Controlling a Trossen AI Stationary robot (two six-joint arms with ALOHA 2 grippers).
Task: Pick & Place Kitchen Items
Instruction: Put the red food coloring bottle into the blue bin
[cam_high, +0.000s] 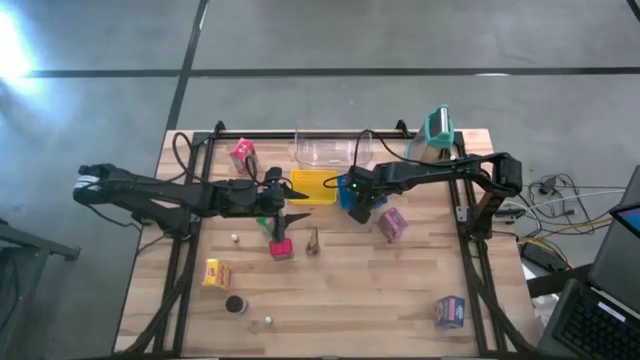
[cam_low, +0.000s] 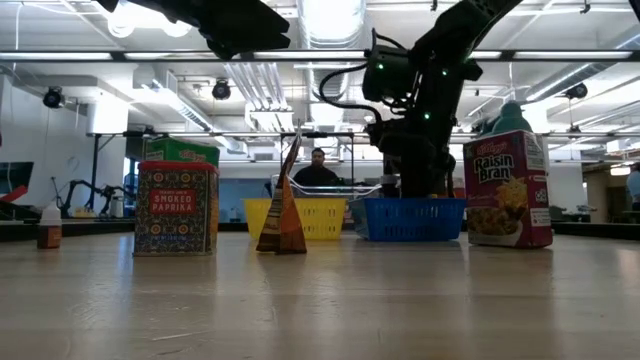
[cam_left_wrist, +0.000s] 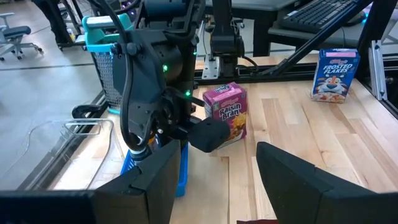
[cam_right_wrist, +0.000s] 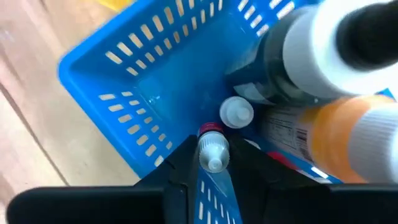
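My right end effector (cam_right_wrist: 214, 163) hangs over the blue basket (cam_right_wrist: 124, 99), clamped on a small white-capped bottle (cam_right_wrist: 214, 151). Bottles already crowd that basket; dropping it here could bounce it out. The left end effector (cam_left_wrist: 217, 180), fingers apart and empty, waits over the surface (cam_high: 380, 290).

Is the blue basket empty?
No. The blue basket holds bottles, and the right claw grips a small bottle over it.
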